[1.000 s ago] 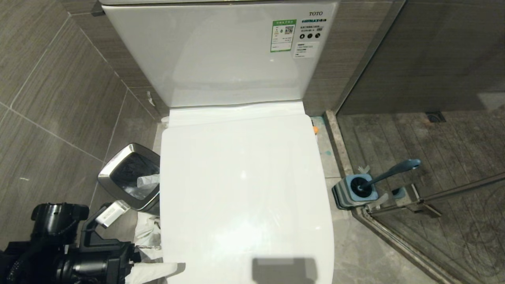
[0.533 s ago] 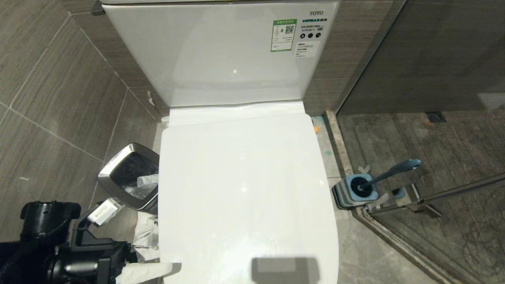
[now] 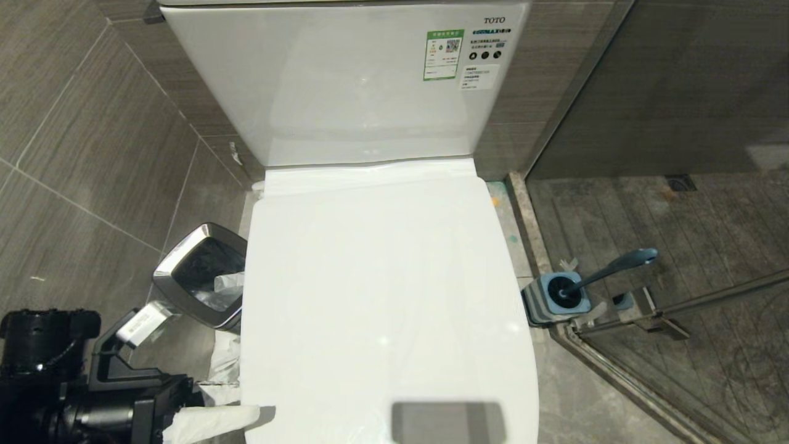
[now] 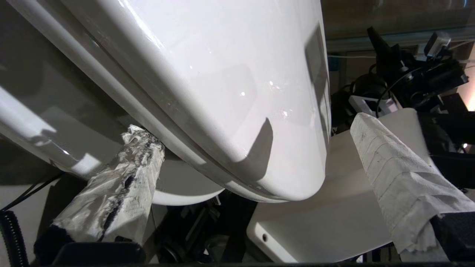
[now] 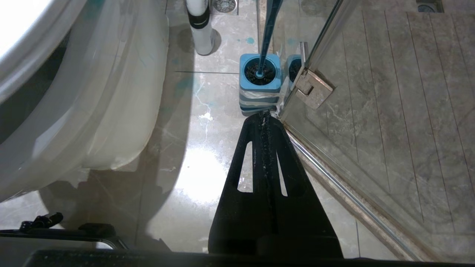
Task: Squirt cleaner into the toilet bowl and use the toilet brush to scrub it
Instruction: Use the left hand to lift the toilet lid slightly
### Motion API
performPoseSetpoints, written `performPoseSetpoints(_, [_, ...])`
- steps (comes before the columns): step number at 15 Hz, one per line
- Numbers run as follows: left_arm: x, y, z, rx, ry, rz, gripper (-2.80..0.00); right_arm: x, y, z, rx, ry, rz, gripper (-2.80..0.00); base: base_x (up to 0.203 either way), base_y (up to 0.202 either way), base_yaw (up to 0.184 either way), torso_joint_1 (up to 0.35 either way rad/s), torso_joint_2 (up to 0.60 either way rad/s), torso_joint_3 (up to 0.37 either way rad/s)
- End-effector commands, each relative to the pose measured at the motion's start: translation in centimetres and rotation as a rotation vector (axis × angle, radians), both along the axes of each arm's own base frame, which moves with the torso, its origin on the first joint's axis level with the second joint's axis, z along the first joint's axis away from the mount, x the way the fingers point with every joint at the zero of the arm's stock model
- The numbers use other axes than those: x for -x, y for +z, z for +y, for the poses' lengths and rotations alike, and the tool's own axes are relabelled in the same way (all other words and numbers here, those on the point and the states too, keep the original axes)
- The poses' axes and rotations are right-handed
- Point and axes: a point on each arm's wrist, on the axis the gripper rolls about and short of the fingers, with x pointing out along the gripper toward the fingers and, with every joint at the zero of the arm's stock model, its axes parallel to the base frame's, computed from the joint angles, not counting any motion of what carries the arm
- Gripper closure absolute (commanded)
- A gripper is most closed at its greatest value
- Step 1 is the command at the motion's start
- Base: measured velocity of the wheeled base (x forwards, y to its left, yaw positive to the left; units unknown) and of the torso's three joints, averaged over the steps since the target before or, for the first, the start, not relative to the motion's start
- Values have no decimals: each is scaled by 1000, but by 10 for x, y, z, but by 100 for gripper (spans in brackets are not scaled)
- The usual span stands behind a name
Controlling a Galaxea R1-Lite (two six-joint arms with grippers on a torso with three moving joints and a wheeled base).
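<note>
Still, toilet bowl (image 4: 178,189) mostly under lid (image 3: 382,296).

Glossy white toilet lid (image 3: 382,290), shiny metal-rimmed waste bin (image 3: 185,280), matt grey tiles (image 3: 92,154), paper-wrapped end effector fingers (image 4: 400,178).

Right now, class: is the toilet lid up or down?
Partly up. In the head view the white lid is tilted partway up, hiding the toilet bowl completely; the left wrist view shows a wide gap beneath it and the seat.

The partly raised lid (image 3: 382,296) hides the toilet bowl. The tank (image 3: 345,80) is cropped at twelve o'clock. The toilet brush (image 3: 607,271) bristles sit sunk in its holder (image 3: 542,305).
</note>
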Motion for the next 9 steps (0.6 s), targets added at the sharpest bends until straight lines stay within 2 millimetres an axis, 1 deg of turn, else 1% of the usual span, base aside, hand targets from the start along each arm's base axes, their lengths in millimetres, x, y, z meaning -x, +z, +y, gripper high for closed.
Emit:
performPoseSetpoints(1, [8, 11, -1, 14, -5, -30, -280, 0, 0, 0, 1, 0, 0, 0, 0, 0, 0, 0, 0, 0])
performPoseSetpoints(6, [30, 23, -5, 37, -8, -7, -280, 0, 0, 0, 1, 0, 0, 0, 0, 0, 0, 0, 0, 0])
performPoseSetpoints(9, [35, 27, -4, 28, 17, -26, -280, 0, 0, 0, 0, 0, 0, 0, 0, 0, 0, 0, 0, 0])
